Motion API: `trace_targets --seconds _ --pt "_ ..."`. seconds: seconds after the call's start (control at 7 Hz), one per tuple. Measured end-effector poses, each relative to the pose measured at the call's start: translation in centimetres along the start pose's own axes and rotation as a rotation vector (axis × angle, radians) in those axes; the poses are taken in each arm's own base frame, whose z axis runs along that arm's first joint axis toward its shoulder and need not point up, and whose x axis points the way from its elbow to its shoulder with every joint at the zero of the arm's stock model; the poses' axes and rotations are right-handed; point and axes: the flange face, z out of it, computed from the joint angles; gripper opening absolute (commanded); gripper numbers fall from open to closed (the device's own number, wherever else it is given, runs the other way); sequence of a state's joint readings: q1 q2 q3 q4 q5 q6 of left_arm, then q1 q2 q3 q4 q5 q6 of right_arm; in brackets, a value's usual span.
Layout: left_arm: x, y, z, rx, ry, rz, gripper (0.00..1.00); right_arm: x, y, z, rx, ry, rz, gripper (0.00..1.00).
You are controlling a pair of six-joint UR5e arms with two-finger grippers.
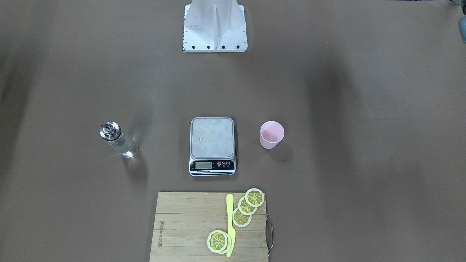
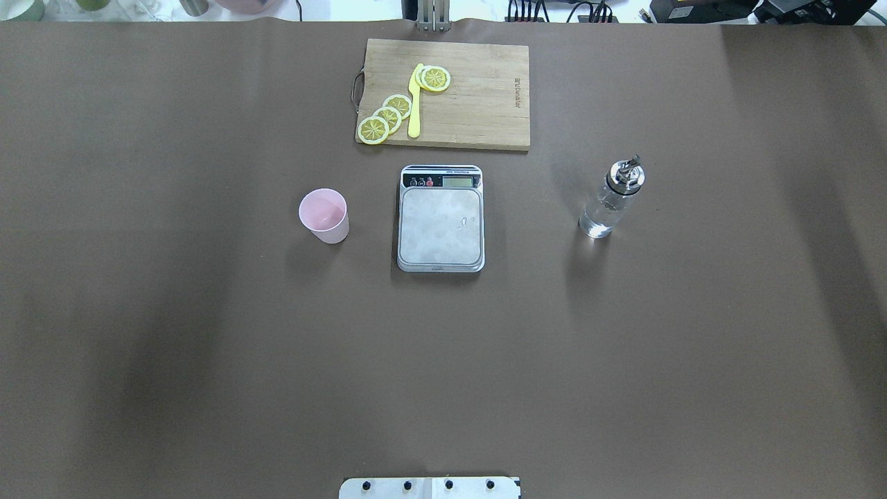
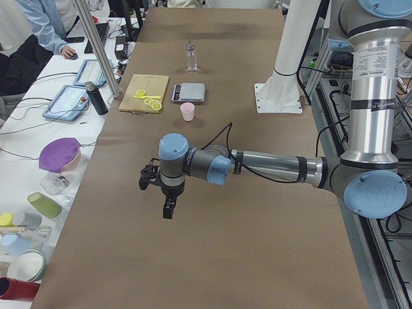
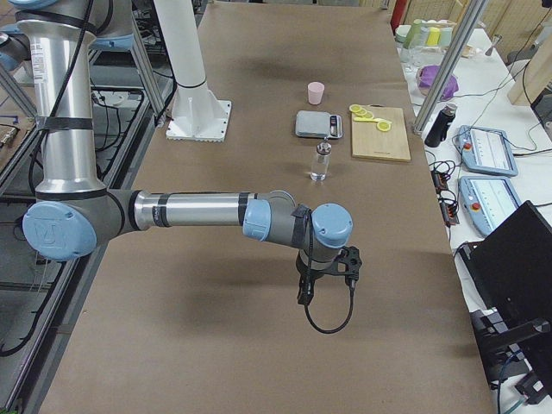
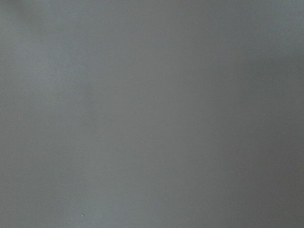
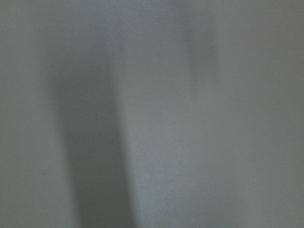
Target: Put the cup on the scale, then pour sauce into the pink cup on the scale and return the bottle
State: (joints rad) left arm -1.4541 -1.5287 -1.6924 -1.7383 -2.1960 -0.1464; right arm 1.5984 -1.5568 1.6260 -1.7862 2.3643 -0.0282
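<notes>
The pale pink cup (image 2: 323,215) stands upright and empty on the brown table, left of the scale (image 2: 441,218) in the overhead view and apart from it. The scale's steel platform is bare. The glass bottle (image 2: 611,199), with its metal pourer cap and the clear sauce inside, stands upright to the scale's right. My left gripper (image 3: 167,210) hangs over the table's left end, far from the cup. My right gripper (image 4: 304,293) hangs over the right end, far from the bottle. I cannot tell whether either is open or shut. Both wrist views show only blurred grey surface.
A bamboo cutting board (image 2: 478,104) with lemon slices (image 2: 388,116) and a yellow knife (image 2: 414,104) lies just beyond the scale. A white post (image 1: 214,27) stands on the near side of the scale. Side benches with tablets, cups and a person (image 3: 45,26) line the far edge.
</notes>
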Motion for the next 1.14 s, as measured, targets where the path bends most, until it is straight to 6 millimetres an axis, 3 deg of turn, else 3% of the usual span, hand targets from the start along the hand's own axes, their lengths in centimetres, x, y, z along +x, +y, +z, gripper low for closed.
trace_targets --seconds 0.86,1.14 --pt "-0.5 1.0 0.5 -0.016 0.000 -0.009 0.99 -0.9 -0.4 -0.9 0.017 -0.006 -0.010 1.00" --pt "1.2 -1.2 -0.9 0.019 0.012 0.021 0.99 -1.9 -0.3 -1.8 0.035 -0.007 -0.027 1.00"
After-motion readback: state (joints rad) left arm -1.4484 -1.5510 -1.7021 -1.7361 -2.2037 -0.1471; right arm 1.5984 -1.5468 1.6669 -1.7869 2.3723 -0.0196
